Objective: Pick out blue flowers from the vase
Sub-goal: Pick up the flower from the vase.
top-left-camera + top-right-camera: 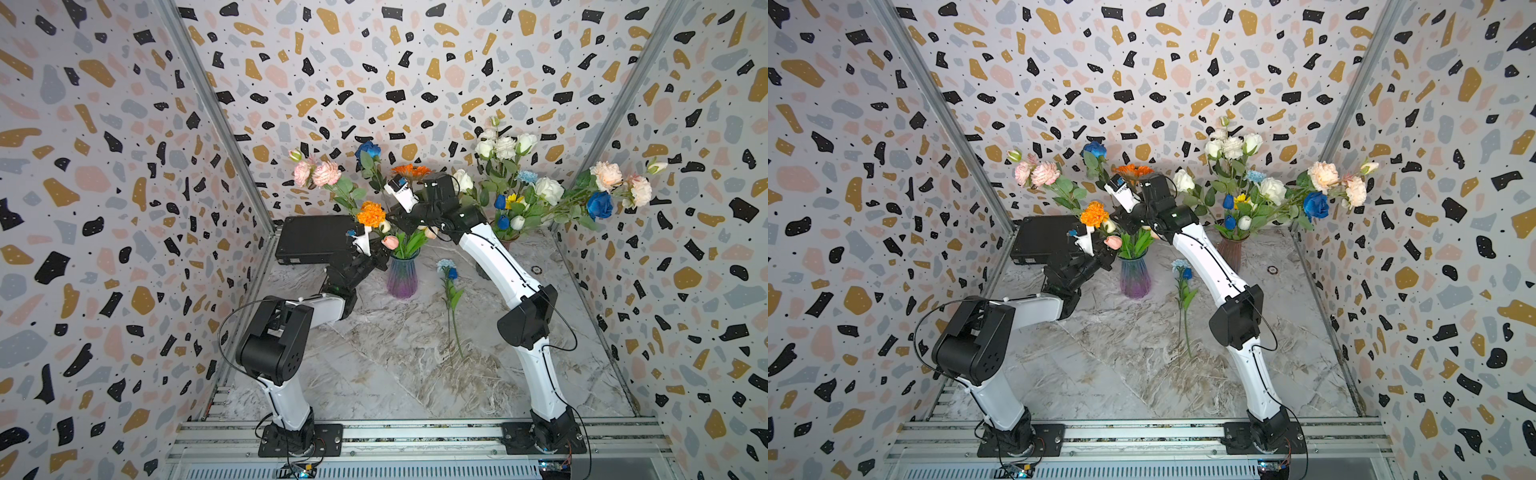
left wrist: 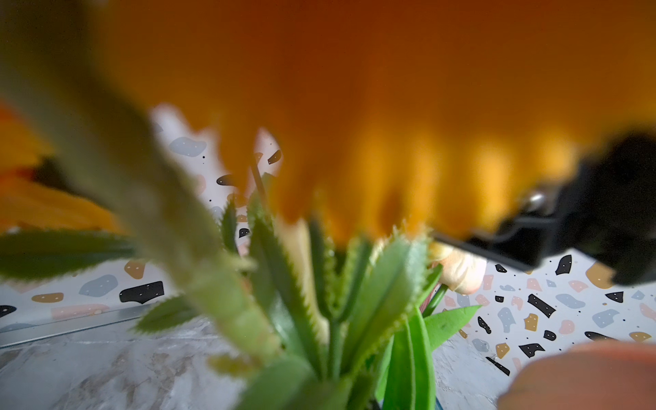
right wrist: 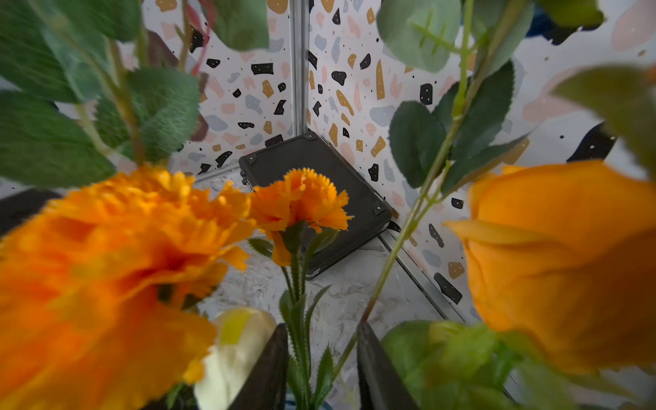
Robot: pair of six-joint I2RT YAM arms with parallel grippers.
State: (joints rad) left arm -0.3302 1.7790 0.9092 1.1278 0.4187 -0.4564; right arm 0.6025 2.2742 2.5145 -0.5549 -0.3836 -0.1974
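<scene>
While one blue rose [image 1: 368, 149] stands tallest at the back of the bunch in the purple glass vase [image 1: 402, 279], a pale blue carnation [image 1: 445, 264] and a small dark blue bud [image 1: 452, 273] lie on the marble table [image 1: 395, 365] just right of that vase, their stems running toward the robot's bases. Farther right of the vase, a reddish vase [image 1: 1230, 251] holds blue tulips [image 1: 500, 202], a sky-blue carnation [image 1: 527, 176] and a second blue rose [image 1: 599, 205] among white roses [image 1: 548, 190]. From the right side, the right gripper [image 3: 321, 333] reaches into the purple vase's bunch, its dark fingers [image 3: 266, 369] parted around green stems without clamping them, with orange carnations [image 3: 301, 198] crowding its wrist view. Just beside the vase's rim on the left sits the left gripper [image 1: 379, 258]; whether it is parted or closed cannot be told. Behind the vase, to its left, lies a black case [image 1: 316, 239]
</scene>
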